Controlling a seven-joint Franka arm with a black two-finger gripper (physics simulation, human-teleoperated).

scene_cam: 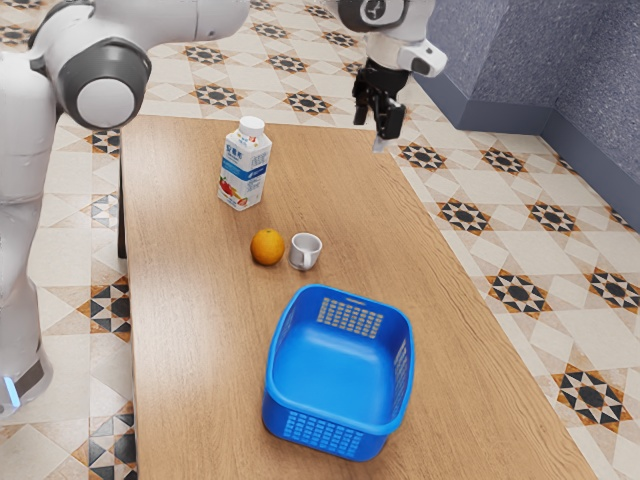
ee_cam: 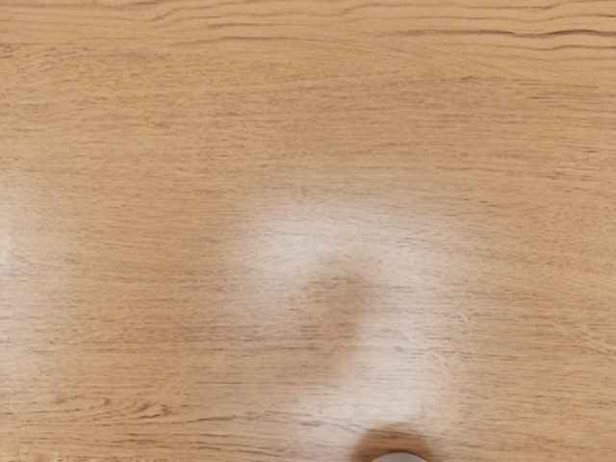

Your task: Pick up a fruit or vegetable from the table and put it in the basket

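The orange (scene_cam: 267,247) rests on the table (scene_cam: 190,330), a little nearer the long edge at the exterior view's left than the opposite one; it is round, the same length every way, so it points nowhere in particular. Just beside it, toward the exterior view's right edge, sits a white cup (scene_cam: 305,251), its handle facing the blue basket (scene_cam: 341,424). The basket stands nearer the table's near end, outside the orange's place. Toward the far edge a white-capped carton (scene_cam: 244,165) stands upright, its long axis vertical, with a blue band, pictured fruit and printed characters too small to read. The gripper (scene_cam: 378,115) appears by the far corner at the exterior view's right, well apart from the orange, its two black fingers parted.
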